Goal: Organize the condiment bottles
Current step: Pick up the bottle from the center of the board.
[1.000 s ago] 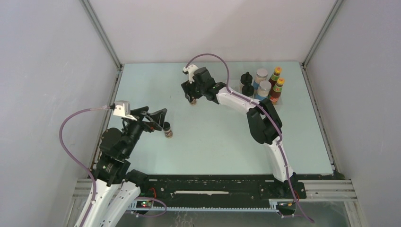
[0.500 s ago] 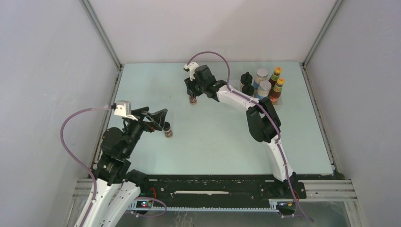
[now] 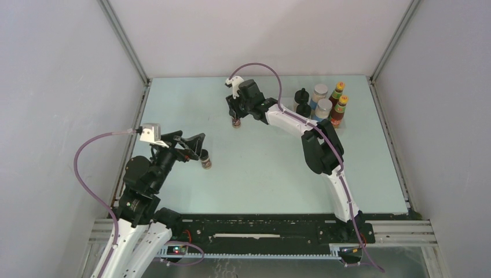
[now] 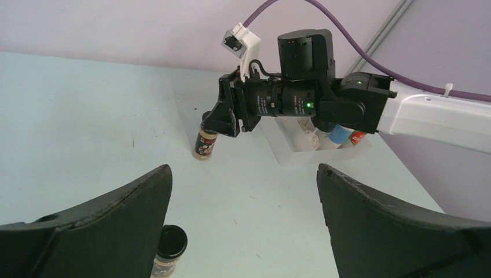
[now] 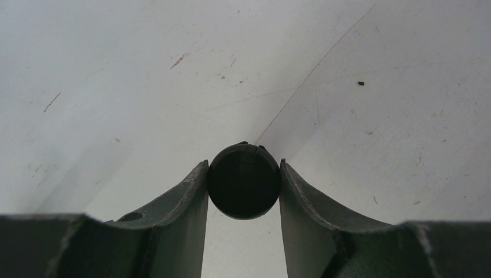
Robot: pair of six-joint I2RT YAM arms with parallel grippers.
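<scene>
Pale tabletop (image 3: 272, 174) — right claw (image 5: 244, 174) clenched on a tiny dark jar (image 5: 244, 188) — left claw (image 4: 243, 171) spread wide.

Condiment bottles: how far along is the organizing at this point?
Done: six stand grouped in the clear tray: two black-lidded jars, two grey-lidded jars and two red sauce bottles. In hand: the right end effector is shut on an upright small jar out on the table. Left: a second small jar stands by the open left end effector, ungripped. Both are outside the tray.
</scene>
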